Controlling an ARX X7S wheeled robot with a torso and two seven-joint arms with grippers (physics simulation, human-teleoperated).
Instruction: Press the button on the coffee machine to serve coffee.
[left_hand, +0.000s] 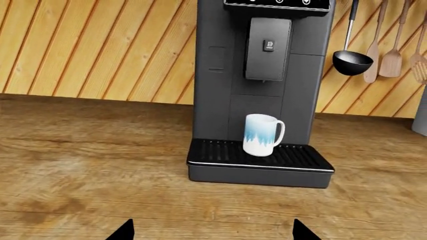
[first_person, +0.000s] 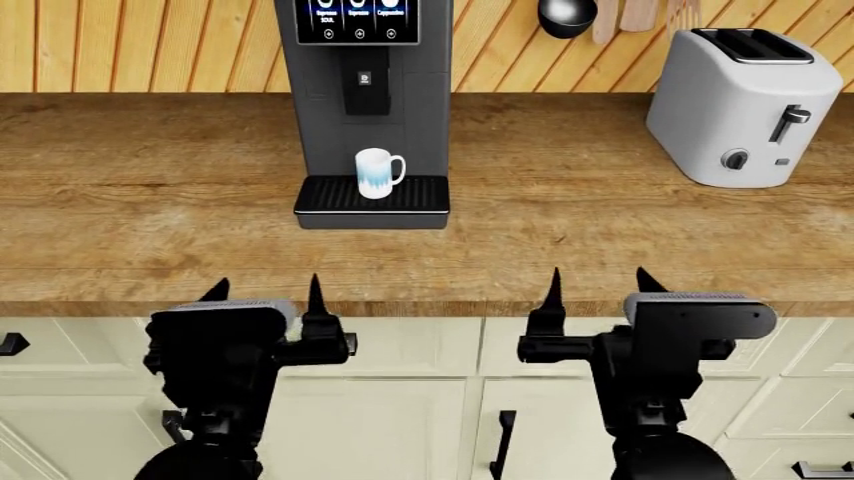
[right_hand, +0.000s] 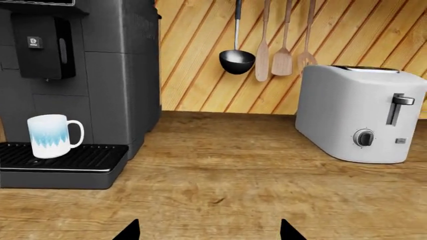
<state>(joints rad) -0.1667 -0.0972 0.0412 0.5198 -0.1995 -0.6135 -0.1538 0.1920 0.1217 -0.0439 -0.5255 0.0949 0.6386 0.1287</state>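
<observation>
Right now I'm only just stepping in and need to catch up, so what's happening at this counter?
Nothing is being handled yet. The coffee machine stands at the back of the wooden counter, with a white-and-blue mug on its drip tray under the spout. Both the left gripper and the right gripper are open and empty, held at the counter's front edge, well short of the machine. The button panel is untouched. A white toaster sits off to the right.

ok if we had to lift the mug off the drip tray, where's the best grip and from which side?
Grip the mug across its body, not the handle. It stands upright on the drip tray with the handle toward the toaster side, and the spout block hangs above it, so a top-down approach looks blocked. Probably come in level from the front with the left gripper, jaws open.
</observation>
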